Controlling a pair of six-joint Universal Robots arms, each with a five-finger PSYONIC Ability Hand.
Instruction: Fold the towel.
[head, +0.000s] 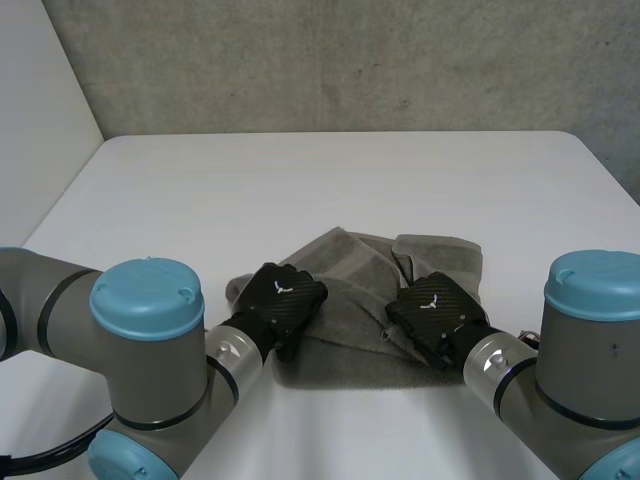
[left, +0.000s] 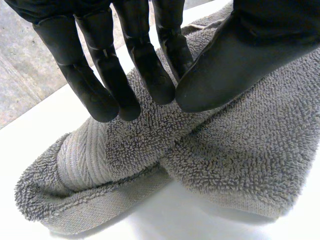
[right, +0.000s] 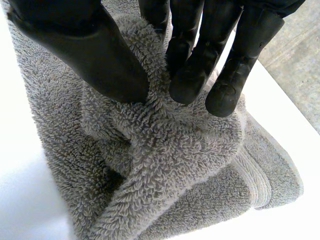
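Right hand (head: 437, 305) pinches up a ridge near the towel's (head: 348, 262) right end; left hand (head: 285, 297) rests straight-fingered on its left end. Towel looks soft, limp, light; best gripped at corners.

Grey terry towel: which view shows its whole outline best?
Head view: the grey terry towel lies bunched, most edges visible. Wrist views give close-ups: a folded end, and a ridge pinched by the right robot hand.
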